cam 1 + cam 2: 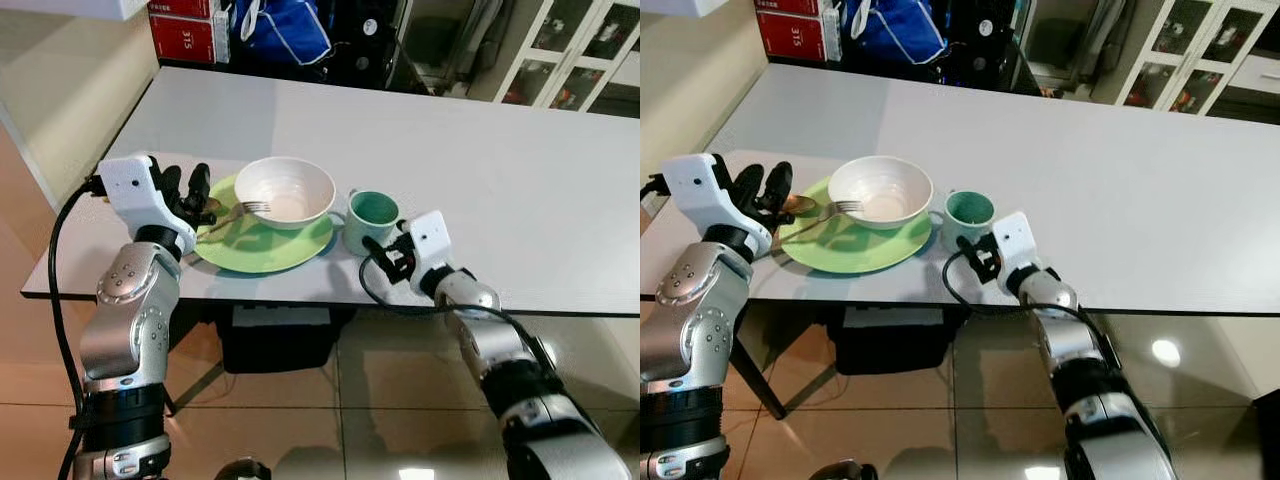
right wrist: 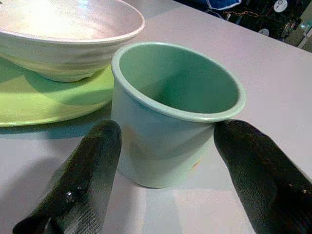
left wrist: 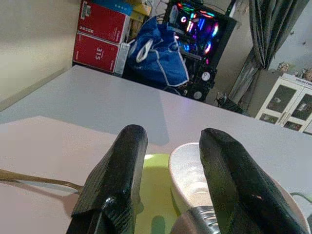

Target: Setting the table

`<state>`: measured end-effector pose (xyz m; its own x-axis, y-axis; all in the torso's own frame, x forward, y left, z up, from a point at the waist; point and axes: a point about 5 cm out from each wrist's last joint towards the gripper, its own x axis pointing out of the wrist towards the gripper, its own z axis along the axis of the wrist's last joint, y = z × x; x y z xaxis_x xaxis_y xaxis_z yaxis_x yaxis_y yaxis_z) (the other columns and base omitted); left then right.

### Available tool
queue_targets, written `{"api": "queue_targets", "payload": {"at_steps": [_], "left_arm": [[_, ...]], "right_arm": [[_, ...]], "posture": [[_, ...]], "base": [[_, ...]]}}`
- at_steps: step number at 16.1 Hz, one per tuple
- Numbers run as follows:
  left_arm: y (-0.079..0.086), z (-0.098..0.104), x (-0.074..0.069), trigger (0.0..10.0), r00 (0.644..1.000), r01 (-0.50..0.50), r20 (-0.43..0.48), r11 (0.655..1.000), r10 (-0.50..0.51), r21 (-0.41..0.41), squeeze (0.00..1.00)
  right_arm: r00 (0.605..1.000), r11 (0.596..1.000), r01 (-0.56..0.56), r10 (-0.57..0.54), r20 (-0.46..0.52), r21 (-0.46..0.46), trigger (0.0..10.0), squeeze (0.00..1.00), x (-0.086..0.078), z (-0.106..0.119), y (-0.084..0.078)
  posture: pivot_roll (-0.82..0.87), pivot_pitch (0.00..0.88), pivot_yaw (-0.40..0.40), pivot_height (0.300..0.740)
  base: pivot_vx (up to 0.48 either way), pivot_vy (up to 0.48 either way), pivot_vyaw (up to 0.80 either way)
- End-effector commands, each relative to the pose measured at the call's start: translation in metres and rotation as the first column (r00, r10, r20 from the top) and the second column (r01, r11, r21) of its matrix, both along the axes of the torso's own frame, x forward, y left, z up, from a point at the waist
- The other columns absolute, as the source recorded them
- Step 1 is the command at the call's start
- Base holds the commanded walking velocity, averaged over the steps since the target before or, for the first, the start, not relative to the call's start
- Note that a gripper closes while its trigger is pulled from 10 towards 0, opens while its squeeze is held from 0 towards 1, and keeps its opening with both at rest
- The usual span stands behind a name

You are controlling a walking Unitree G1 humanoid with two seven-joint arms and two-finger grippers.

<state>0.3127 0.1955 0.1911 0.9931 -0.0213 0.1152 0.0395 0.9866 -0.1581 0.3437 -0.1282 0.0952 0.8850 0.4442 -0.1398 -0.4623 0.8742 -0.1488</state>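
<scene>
A white bowl sits on a green plate near the front edge of the white table. A silver fork rests its tines on the bowl's rim, its handle pointing toward my left gripper. That gripper hovers over the plate's left edge, fingers apart and holding nothing. A golden utensil lies just under them. To the right of the plate stands a mint-green cup. My right gripper is open, with one finger on each side of the cup.
Most of the table beyond and to the right of the dishes is bare. Red boxes, a blue bag and a lit computer stand behind its far edge. A white cabinet is at the back right. A black box sits under the table.
</scene>
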Motion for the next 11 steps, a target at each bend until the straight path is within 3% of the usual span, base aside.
{"api": "queue_targets", "payload": {"at_steps": [1, 9, 11], "left_arm": [[-0.003, 0.003, -0.001, 10.0, 1.000, 0.009, 0.002, 1.000, -0.009, 0.002, 0.00], [-0.001, 0.007, -0.006, 10.0, 1.000, 0.007, -0.001, 1.000, -0.007, 0.007, 0.00], [-0.005, 0.007, 0.000, 10.0, 1.000, 0.024, -0.001, 1.000, -0.024, -0.008, 0.00]], "right_arm": [[1.000, 1.000, 0.003, -0.002, 0.016, -0.015, 10.0, 0.00, 0.003, 0.004, -0.006], [1.000, 0.999, 0.012, -0.011, 0.025, -0.047, 10.0, 0.00, 0.011, 0.003, -0.006], [0.998, 0.999, 0.035, -0.036, 0.057, 0.021, 10.0, 0.00, 0.014, 0.015, -0.009]], "posture": [[0.13, 0.000, -0.101, 0.740], [0.14, 0.000, -0.098, 0.740], [0.11, 0.000, -0.084, 0.740]], "base": [[0.000, 0.000, 0.00], [0.000, 0.000, 0.00], [0.000, 0.000, 0.00]]}}
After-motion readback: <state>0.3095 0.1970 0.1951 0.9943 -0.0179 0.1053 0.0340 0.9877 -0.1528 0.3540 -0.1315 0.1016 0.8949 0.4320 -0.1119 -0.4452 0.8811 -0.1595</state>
